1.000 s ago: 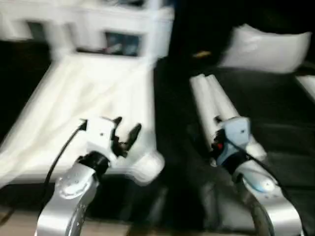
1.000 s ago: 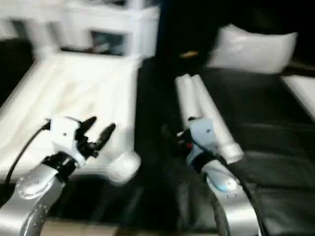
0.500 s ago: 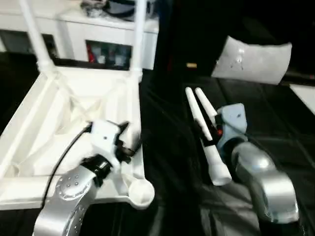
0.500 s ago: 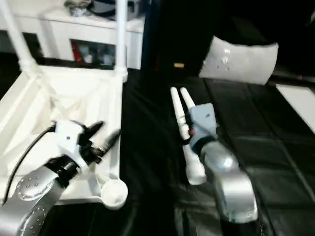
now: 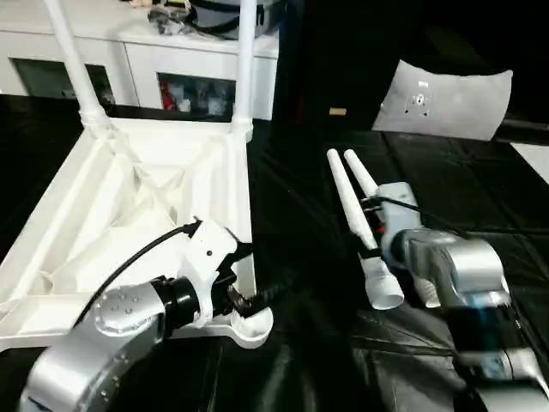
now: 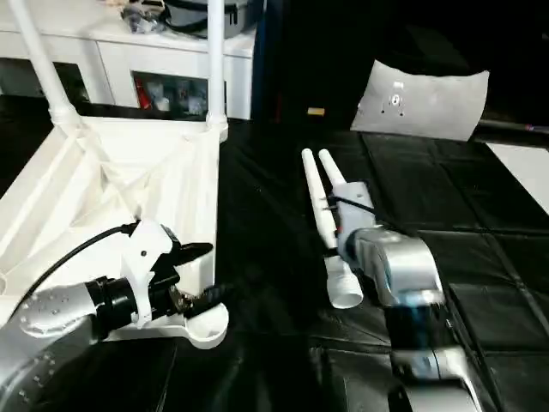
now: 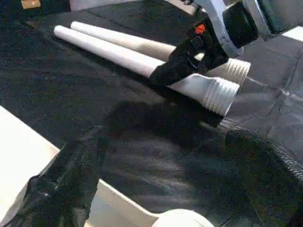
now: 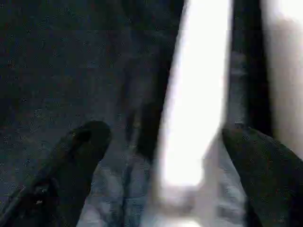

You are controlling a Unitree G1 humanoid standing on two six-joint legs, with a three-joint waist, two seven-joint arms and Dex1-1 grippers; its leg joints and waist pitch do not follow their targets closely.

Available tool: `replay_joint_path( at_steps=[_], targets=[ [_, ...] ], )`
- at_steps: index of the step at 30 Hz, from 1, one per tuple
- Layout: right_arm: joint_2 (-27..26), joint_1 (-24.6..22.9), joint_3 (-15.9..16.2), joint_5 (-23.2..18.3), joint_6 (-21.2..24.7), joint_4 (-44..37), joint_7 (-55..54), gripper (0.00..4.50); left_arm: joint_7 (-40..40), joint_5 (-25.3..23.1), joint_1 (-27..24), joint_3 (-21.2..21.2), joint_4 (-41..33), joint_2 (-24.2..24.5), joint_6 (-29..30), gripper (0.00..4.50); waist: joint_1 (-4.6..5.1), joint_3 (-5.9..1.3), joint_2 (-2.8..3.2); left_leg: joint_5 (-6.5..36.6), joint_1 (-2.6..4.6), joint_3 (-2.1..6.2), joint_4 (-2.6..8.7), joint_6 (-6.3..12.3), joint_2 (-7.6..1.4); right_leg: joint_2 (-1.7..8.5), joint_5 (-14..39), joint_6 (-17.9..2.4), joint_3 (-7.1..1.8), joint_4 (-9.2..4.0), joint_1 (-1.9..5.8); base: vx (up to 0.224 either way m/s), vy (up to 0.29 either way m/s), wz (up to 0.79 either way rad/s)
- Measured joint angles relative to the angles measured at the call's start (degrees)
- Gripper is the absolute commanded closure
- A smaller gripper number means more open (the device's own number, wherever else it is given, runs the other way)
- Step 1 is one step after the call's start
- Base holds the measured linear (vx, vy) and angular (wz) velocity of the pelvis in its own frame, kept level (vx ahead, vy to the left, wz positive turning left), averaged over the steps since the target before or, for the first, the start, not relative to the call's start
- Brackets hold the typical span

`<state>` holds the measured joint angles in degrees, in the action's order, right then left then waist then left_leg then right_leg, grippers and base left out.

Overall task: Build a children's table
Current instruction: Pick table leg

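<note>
The children's table top (image 5: pixel 120 215) lies upside down at the left, ribbed side up. Two white legs (image 5: pixel 244 60) stand upright in its far corner sockets. My left gripper (image 5: pixel 255 275) is open, its black fingers spread just above the empty near right corner socket (image 5: pixel 249 326). Two loose legs (image 5: pixel 350 210) lie side by side on the black cover, flared ends (image 7: pixel 220 92) toward me. My right gripper (image 8: pixel 165 135) is open and straddles one loose leg (image 8: pixel 194 109) without closing on it. The left wrist view shows one of its fingers (image 7: pixel 177 64) resting along that leg.
A white cabinet (image 5: pixel 180 64) with glass doors stands behind the table top. A pale curved panel stands at the back right. Black quilted cover (image 5: pixel 296 206) spreads between the table top and the loose legs. A white sheet edge (image 5: pixel 539 154) shows at the far right.
The camera has shifted. My left gripper's fingers have spread wider and moved toward the near right corner socket. My right arm has swung in over the loose legs.
</note>
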<state>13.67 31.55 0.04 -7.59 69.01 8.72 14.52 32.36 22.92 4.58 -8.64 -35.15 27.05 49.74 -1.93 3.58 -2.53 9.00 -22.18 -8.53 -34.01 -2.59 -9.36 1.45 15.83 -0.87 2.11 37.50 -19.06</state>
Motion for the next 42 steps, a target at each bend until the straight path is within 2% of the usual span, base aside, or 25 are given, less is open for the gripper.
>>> replay_joint_path(
  at_steps=[6,8,13,23,27,31,34,39,42],
  targets=[
    [0.1,0.1,0.2,-0.2,1.6,4.0,0.3,0.00,0.1,1.4,0.2,0.0,-0.1,1.2,1.9,0.07,-0.57,-0.03,-0.03,-0.1,-0.18,-0.40,0.02,-0.15,-0.30,-0.06,0.1,0.0,0.02,-0.25,-0.10,0.000,0.000,0.00],
    [-0.1,0.3,-0.9,-0.7,1.6,4.8,0.3,0.29,0.3,1.7,0.4,-0.1,-0.1,1.3,2.3,0.00,-0.68,-0.03,-0.03,-0.1,-0.18,-0.46,0.03,-0.15,-0.34,-0.07,0.1,0.0,0.01,-0.35,-0.07,0.000,0.000,0.00],
    [-0.2,0.3,-3.0,-1.5,1.7,5.4,0.4,0.60,0.6,2.0,0.4,-0.2,-0.2,1.6,2.6,0.00,-1.08,-0.04,0.00,-0.1,-0.16,-0.58,0.03,-0.15,-0.41,-0.07,0.1,0.1,0.00,-0.37,-0.07,0.000,0.000,0.00],
    [-0.1,0.3,-4.2,-2.5,2.0,5.2,0.5,1.58,0.6,2.1,0.6,-0.4,0.1,1.3,1.5,0.00,-1.49,-0.04,0.20,-0.1,-0.13,-0.80,0.07,-0.15,-0.50,-0.05,0.1,0.1,-0.02,-0.37,-0.06,0.000,0.000,0.00],
    [-0.1,0.3,-4.2,-3.1,2.3,4.9,0.5,1.80,0.6,2.1,1.3,-0.4,0.5,0.8,1.0,0.00,-1.46,-0.05,0.22,-0.1,-0.12,-0.81,0.09,-0.15,-0.52,-0.06,0.1,0.1,-0.01,-0.37,-0.07,0.000,0.000,0.00],
    [-0.4,0.3,-5.1,-3.3,2.6,4.9,0.4,2.36,0.5,2.1,1.6,-0.4,1.5,0.5,0.9,0.00,-1.46,-0.04,0.23,-0.1,-0.12,-0.84,0.10,-0.15,-0.53,-0.06,0.1,0.1,-0.03,-0.38,-0.07,0.000,0.000,0.00],
    [-1.1,0.2,-6.3,-3.6,2.6,4.9,0.1,2.51,0.5,2.1,1.9,-0.4,2.1,0.3,0.1,0.00,-1.48,-0.03,0.26,-0.1,-0.12,-0.86,0.10,-0.15,-0.53,-0.06,0.1,0.1,-0.03,-0.38,-0.08,0.000,0.000,0.00],
    [-1.1,-0.6,-6.4,-4.0,2.1,3.9,-0.3,2.65,0.2,1.9,2.3,-0.4,2.7,-0.2,-1.2,0.00,-1.52,-0.01,0.37,-0.1,-0.12,-0.88,0.10,-0.16,-0.53,-0.06,0.1,0.1,-0.04,-0.38,-0.08,0.000,0.000,0.00],
    [-2.1,-1.7,-7.5,-4.1,0.2,2.4,-0.9,2.66,-0.3,1.0,3.2,-0.4,4.2,-0.7,-2.3,0.00,-1.53,-0.04,0.75,-0.1,-0.12,-0.89,0.10,-0.15,-0.54,-0.05,0.1,0.1,-0.05,-0.39,-0.07,0.000,0.000,0.00]
  ],
)
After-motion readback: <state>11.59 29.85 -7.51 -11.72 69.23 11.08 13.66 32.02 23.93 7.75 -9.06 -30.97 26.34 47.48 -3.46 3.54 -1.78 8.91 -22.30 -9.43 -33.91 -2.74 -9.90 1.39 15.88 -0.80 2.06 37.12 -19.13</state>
